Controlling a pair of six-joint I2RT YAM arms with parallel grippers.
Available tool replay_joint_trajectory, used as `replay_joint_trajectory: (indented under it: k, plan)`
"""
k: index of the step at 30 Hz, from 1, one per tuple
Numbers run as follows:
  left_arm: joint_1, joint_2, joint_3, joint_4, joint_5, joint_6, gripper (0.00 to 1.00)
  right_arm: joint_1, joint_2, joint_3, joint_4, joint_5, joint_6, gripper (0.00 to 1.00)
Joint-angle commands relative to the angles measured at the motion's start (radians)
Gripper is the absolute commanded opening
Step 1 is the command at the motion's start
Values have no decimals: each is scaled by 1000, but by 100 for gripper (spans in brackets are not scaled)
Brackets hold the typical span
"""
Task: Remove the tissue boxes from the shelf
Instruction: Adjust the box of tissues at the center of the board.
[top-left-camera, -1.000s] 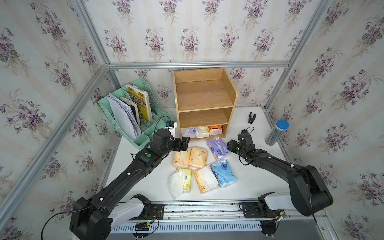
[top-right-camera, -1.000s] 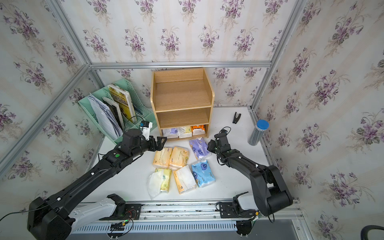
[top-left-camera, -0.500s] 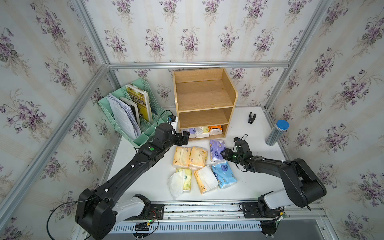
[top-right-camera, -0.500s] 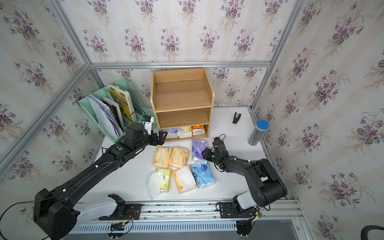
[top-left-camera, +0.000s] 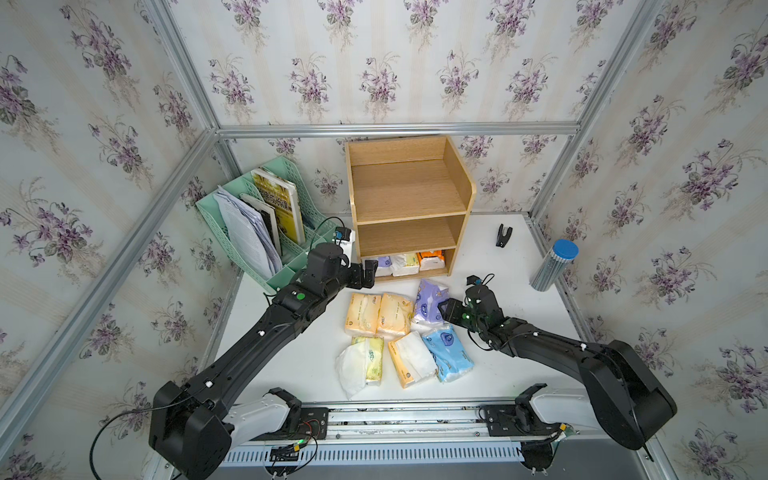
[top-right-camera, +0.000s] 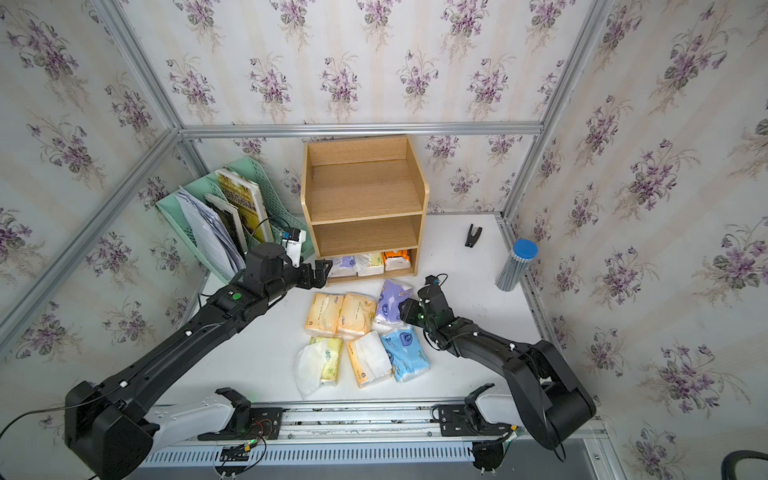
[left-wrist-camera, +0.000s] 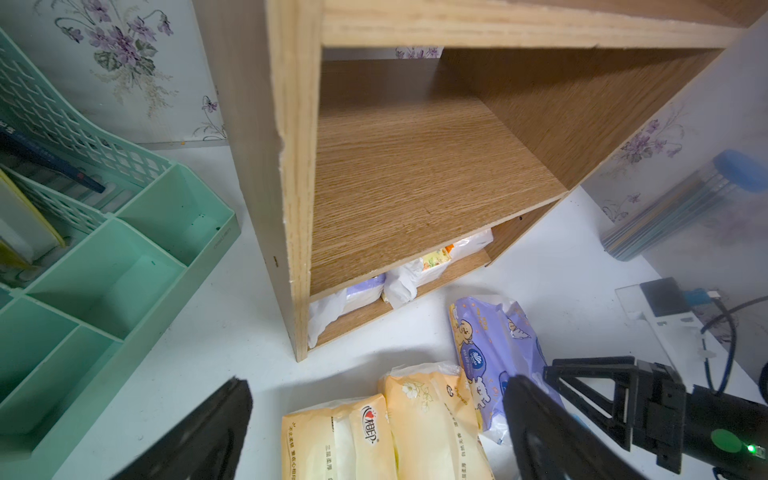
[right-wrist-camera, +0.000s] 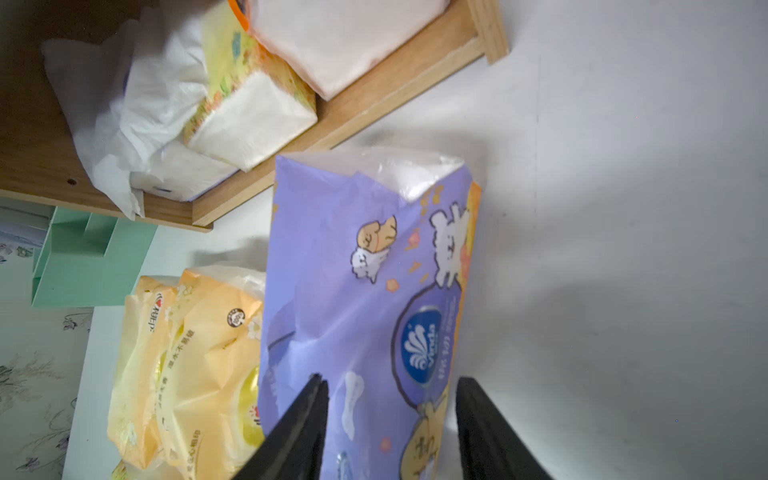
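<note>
The wooden shelf (top-left-camera: 409, 199) holds three tissue boxes on its bottom tier: a purple-white one (top-left-camera: 384, 266), a yellow one (top-left-camera: 405, 264) and a bright orange one (top-left-camera: 432, 259). Several more lie on the table in front, among them two pale orange packs (top-left-camera: 362, 313) and a light blue one (top-left-camera: 446, 353). My right gripper (top-left-camera: 444, 308) (right-wrist-camera: 392, 380) is half open at the near end of a purple pack (top-left-camera: 428, 301) (right-wrist-camera: 365, 257) that rests on the table beside the pale orange ones. My left gripper (top-left-camera: 368, 272) (left-wrist-camera: 380, 390) hangs wide open and empty at the shelf's lower left corner.
A mint green file rack (top-left-camera: 266, 232) with papers and a yellow book stands left of the shelf, close to my left arm. At the right are a black clip (top-left-camera: 503, 237) and a clear cylinder with a blue lid (top-left-camera: 555, 266). Papered walls enclose the table.
My right gripper has slid left and toward the front. My left gripper has edged closer to the shelf's bottom tier.
</note>
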Motion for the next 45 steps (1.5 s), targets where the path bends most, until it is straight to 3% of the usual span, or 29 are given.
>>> replay_joint_trajectory:
  k: [1,8,13,21,28,34,38,41,45]
  plan:
    - [14,-9,-11,4,-7,11,99,-34,22,53,-70,77,-43,55]
    - [27,-8,-26,5,6,3,99,-67,207,197,-71,-8,-85,57]
    - [28,-7,-30,5,6,-1,99,-62,285,208,-1,-74,-104,56]
    - [28,1,-26,3,7,-11,99,-19,322,244,-21,-62,-224,44]
    - [29,22,-9,5,7,-18,99,3,292,234,-61,14,-270,44]
    - [30,54,31,20,-1,-7,99,2,71,150,-14,21,-193,47]
    - [36,86,41,68,7,-10,99,3,-59,72,107,-16,-31,48]
    - [37,122,54,104,27,-12,99,12,-82,15,262,-53,93,48]
    - [36,165,92,112,44,-16,99,119,-8,69,321,8,136,49]
